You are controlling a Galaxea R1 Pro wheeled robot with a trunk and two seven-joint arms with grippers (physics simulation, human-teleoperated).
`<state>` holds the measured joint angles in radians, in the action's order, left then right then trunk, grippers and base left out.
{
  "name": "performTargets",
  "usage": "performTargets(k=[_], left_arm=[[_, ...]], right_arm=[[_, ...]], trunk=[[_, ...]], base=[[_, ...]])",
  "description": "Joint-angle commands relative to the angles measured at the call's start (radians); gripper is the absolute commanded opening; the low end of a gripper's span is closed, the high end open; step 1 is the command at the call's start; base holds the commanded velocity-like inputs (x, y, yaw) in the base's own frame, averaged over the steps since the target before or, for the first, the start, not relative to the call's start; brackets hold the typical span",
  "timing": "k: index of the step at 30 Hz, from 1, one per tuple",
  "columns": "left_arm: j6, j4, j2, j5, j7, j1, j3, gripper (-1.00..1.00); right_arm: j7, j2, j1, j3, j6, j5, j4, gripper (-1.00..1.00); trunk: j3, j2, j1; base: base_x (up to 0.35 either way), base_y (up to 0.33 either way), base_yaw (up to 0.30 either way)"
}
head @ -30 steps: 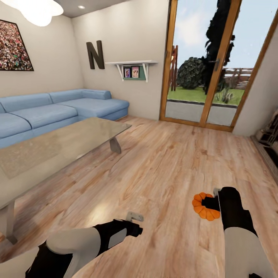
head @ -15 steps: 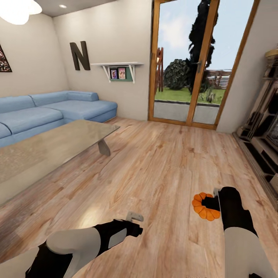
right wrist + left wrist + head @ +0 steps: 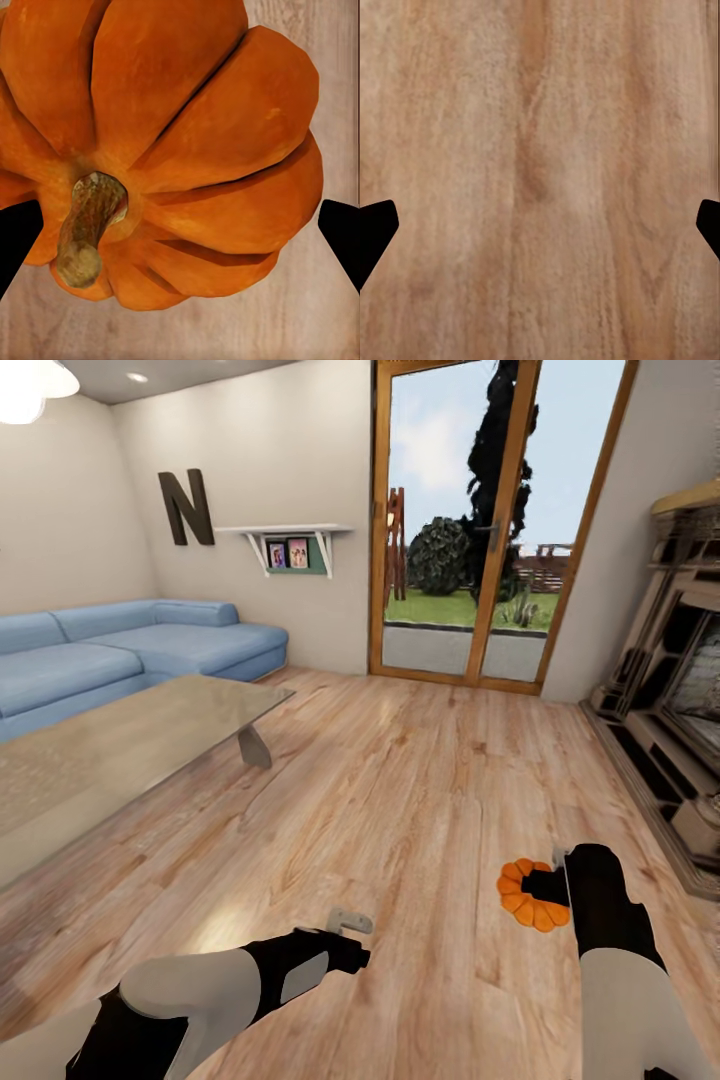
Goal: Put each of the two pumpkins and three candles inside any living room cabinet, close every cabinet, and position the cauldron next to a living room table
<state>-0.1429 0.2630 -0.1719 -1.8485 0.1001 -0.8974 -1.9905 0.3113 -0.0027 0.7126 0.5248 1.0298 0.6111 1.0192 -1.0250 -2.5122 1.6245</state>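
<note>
Right gripper (image 3: 548, 887) clamps a pumpkin (image 3: 522, 894), carried over the floor (image 3: 420, 780), clear of the table (image 3: 120, 760). Left gripper (image 3: 540, 225) spread wide, empty. Pumpkin looks rigid, light, smooth, so likely slippery; best held across the ribs. Squat, bright orange, deep ribs, stubby brown stem (image 3: 86, 229).
</note>
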Motion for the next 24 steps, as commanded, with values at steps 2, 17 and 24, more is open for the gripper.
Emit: performTargets(k=[2,17,24], left_arm=[[-0.001,0.002,0.0,-0.005,0.006,-0.001,-0.004,1.0],[-0.001,0.006,-0.001,-0.006,0.006,-0.001,-0.004,1.0],[-0.001,0.006,-0.003,-0.004,0.006,-0.001,-0.003,1.0]], right_arm=[[0.01,0.002,0.0,0.001,0.003,0.01,0.0,-1.0],[0.009,0.005,0.0,0.0,0.004,0.009,-0.002,-1.0],[0.011,0.008,0.001,0.001,0.004,0.009,-0.014,-1.0]], trunk=[[0.0,0.0,0.0],[0.004,0.0,0.0],[0.007,0.0,0.0]], base=[[0.0,0.0,-0.09],[0.0,0.0,-0.119],[0.0,0.0,-0.235]])
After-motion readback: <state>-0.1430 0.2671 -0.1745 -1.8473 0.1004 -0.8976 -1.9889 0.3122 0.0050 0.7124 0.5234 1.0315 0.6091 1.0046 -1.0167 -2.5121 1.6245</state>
